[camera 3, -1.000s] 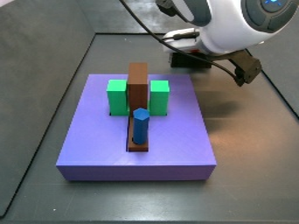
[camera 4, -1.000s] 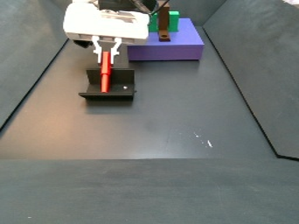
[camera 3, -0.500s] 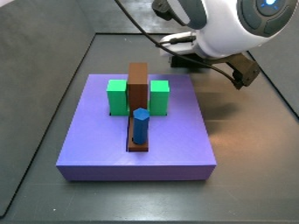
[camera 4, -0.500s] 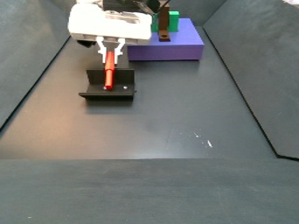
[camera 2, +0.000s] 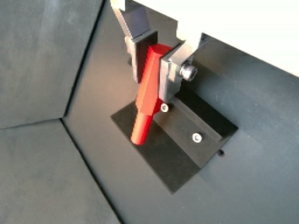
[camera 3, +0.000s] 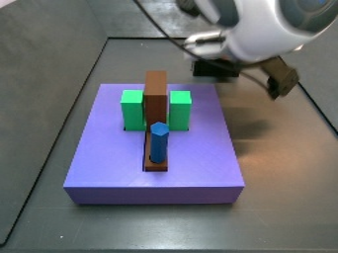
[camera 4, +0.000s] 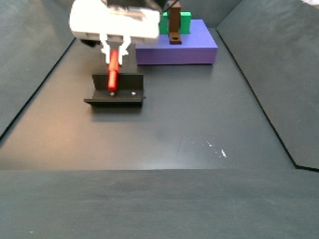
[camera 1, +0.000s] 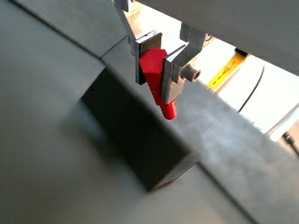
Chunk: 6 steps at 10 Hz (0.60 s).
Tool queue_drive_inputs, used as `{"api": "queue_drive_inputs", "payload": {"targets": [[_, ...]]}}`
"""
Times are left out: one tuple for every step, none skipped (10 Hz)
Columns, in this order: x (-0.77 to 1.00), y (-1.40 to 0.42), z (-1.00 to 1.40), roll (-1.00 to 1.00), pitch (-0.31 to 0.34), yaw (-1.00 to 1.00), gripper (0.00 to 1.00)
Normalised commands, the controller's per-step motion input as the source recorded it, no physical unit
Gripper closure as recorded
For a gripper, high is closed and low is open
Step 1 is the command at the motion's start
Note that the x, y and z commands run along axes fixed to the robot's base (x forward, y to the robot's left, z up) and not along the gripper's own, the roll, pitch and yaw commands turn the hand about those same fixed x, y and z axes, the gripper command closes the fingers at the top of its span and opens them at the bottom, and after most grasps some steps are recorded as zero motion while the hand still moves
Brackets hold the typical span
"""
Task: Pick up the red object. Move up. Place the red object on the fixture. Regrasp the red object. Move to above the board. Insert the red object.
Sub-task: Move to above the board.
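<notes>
The red object (camera 2: 146,96) is a slim red peg held between the silver fingers (camera 2: 176,68) of my gripper (camera 2: 152,87), which is shut on its upper part. The peg (camera 1: 156,77) hangs slightly tilted, its lower end just over the dark fixture (camera 2: 193,144); I cannot tell whether they touch. In a side view the gripper (camera 4: 115,56) holds the peg (camera 4: 112,75) above the fixture (camera 4: 118,97), left of the board (camera 4: 187,54). The purple board (camera 3: 106,168) fills the middle of a side view, where the arm hides the peg.
On the board stand two green blocks (camera 3: 132,109), a tall brown bar (camera 3: 156,94) and a blue peg (camera 3: 158,143). The big white arm housing (camera 3: 258,35) hangs behind the board. Dark walls edge the grey floor (camera 4: 174,140).
The gripper, still shut on the red peg, has risen slightly over the fixture, and the peg's lower end sits a little higher than before.
</notes>
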Motion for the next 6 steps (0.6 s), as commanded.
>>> {"api": "queue_drive_inputs", "payload": {"targets": [[-0.03,0.01,1.40,-0.02,-0.002,0.03,1.00],[-0.05,0.02,1.40,-0.07,-0.047,0.02,1.00],[-0.06,0.02,1.40,-0.03,-0.047,0.01,1.00],[-0.05,0.01,1.40,-0.01,-0.012,-0.01,1.00],[-0.05,0.01,1.40,-0.01,-0.012,-0.02,1.00],[-0.06,0.01,1.40,-0.01,0.001,-0.02,1.00]]}}
